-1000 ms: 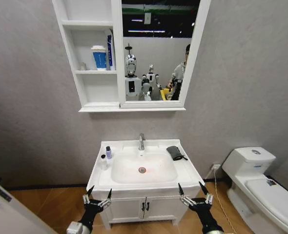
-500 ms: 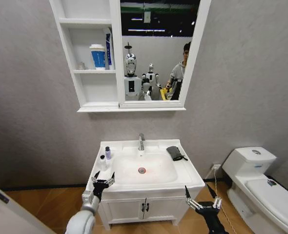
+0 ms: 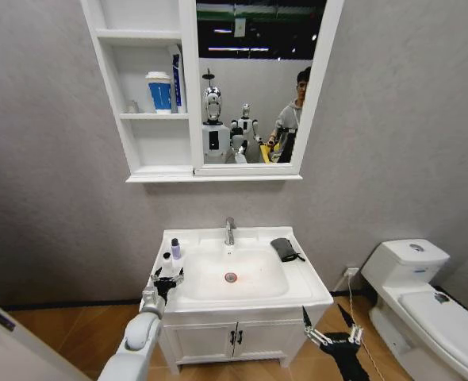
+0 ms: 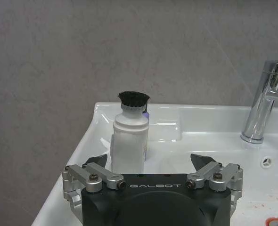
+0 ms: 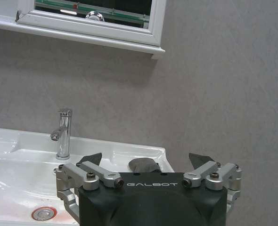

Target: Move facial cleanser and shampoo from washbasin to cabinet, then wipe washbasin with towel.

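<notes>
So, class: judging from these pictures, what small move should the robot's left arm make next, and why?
Probably ease the left gripper forward and a little toward the basin's outer edge, then close. Its fingers are open, and the white bottle with the dark cap stands just ahead on the washbasin ledge, nearer one finger than centred. The right gripper hangs open, low in front of the basin.

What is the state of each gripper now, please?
Left gripper: open, holding nothing, at the washbasin's left edge facing a white bottle.
Right gripper: open, holding nothing, low in front of the washbasin.
</notes>
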Available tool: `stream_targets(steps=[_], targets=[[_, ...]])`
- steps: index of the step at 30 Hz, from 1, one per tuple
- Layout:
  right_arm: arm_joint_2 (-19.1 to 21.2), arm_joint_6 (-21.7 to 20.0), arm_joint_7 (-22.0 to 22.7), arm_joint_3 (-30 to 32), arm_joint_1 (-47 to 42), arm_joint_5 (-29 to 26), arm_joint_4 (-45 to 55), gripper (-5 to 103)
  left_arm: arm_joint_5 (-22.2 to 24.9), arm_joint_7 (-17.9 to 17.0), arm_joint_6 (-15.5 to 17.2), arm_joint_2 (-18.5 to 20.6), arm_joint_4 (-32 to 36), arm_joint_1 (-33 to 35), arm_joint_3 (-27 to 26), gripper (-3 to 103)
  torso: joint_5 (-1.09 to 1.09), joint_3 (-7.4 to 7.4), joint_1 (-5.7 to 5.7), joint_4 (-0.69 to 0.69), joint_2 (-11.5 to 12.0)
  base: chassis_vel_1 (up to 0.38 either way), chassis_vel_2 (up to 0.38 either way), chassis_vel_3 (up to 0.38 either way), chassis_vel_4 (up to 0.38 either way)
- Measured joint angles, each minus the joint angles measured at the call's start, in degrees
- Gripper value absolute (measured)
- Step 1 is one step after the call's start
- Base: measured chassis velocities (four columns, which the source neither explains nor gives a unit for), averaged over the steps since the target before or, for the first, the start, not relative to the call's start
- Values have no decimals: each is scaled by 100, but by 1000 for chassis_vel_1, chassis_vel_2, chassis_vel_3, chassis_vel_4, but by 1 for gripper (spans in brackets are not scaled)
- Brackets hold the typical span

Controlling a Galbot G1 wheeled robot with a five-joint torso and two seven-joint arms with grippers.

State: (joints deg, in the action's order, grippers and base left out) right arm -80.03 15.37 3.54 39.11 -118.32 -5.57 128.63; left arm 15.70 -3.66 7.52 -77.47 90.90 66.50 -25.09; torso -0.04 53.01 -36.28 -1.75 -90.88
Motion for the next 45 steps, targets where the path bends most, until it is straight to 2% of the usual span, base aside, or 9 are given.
stream_targets(steps=[10,15,18,29,33,37,40,43,45], targets=[[54,-54,13,61,-46,-28,30,100,31,5,-116,-101,-400,-350,-108,93,0,0,0,0,0,0,0,0,0],[69,-75,78,82,-25,-53,15,100,-67,166,-224,-112,-469,-384,-167,66,0,0,0,0,0,0,0,0,0],[68,-77,80,80,-21,-52,11,100,-87,185,-238,-111,-469,-385,-170,66,0,0,0,0,0,0,0,0,0],[48,-154,81,-41,95,-37,-6,100,67,304,-160,292,222,-103,-242,33,-1,0,0,0,0,0,0,0,0],[33,-155,85,-61,109,-56,-14,100,366,201,55,663,839,-2,-255,33,-1,-1,0,0,0,0,0,0,0],[10,-130,70,-85,157,-63,-56,100,1513,-277,684,1766,2152,-236,-212,33,1,-1,1,0,-1,0,0,0,0],[-1,-125,52,-90,162,-64,-59,100,1767,-415,865,1976,2349,-317,-238,33,-4,-1,0,0,0,0,0,0,0],[-27,-77,-16,-95,173,-80,-93,100,3124,-955,1917,3344,3067,-787,-502,33,0,-1,0,1,-1,0,0,0,0],[-32,-62,-26,-95,182,-80,-114,100,3468,-1068,2172,3683,3191,-983,-542,33,-2,-1,0,1,0,0,0,0,0]])
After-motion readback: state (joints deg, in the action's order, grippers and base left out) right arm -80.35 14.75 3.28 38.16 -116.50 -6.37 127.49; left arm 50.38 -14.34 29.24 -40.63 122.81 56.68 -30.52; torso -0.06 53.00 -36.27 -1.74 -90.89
